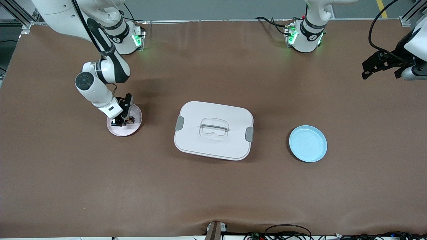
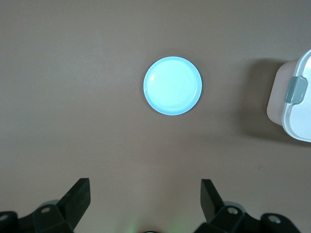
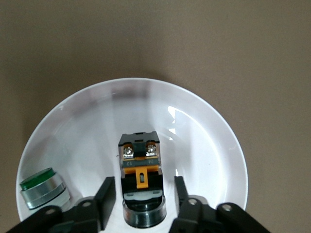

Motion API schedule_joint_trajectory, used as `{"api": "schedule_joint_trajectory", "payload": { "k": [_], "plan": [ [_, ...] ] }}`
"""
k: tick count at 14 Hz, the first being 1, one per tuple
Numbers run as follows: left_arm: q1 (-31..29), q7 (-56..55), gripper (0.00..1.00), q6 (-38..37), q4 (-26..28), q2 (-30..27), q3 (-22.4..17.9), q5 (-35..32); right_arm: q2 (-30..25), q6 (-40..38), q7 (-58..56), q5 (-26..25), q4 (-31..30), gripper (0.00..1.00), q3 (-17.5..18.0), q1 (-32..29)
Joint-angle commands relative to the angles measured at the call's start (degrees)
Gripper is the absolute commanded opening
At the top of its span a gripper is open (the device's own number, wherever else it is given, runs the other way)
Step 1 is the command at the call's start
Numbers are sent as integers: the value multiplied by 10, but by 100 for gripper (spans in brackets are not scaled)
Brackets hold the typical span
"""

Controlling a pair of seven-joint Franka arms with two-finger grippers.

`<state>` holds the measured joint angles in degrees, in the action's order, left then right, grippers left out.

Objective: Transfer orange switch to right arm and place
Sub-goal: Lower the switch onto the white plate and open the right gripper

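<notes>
the orange switch point(image 3: 140, 167) lies on the white plate point(image 3: 204, 141) toward the right arm's end of the worktop point(image 1: 213, 193), dark cylindrical end toward the right gripper point(image 3: 143, 191). that gripper sits low over the plate, its fingers point(image 3: 106, 194) parted, one on each side of the switch's body with a visible gap on both sides, so not clamping it. a green-topped button point(image 3: 41, 187) rests on the same plate near the rim, apart from the switch.

handling guess: small, light, rigid plastic block with metal screw terminals; not fragile, but the smooth sides look slippery and it would tip or roll off its round end. best hold looks like the flat black sides of the body, just above the cylindrical end, not the orange face or screws.

left gripper point(image 2: 145, 199) waits high over the worktop at the left arm's end, fingers wide apart, nothing between them. the blue plate point(image 1: 308, 143) is bare; the lidded white box point(image 1: 214, 130) sits between the two plates.
</notes>
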<state>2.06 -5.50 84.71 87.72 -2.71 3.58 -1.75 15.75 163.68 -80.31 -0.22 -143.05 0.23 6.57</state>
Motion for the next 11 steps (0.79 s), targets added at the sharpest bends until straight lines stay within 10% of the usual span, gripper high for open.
{"api": "schedule_joint_trajectory", "payload": {
  "k": [1, 11],
  "plan": [
    [3, 11, 100, -2, 3, -3, -2, 3, -2, -2, 3, -10, 6, 100, 7, -20],
    [2, 12, 100, 9, 7, -2, -1, 1, -95, -350, 121, -7, 108, 100, 6, -45]
  ]
}}
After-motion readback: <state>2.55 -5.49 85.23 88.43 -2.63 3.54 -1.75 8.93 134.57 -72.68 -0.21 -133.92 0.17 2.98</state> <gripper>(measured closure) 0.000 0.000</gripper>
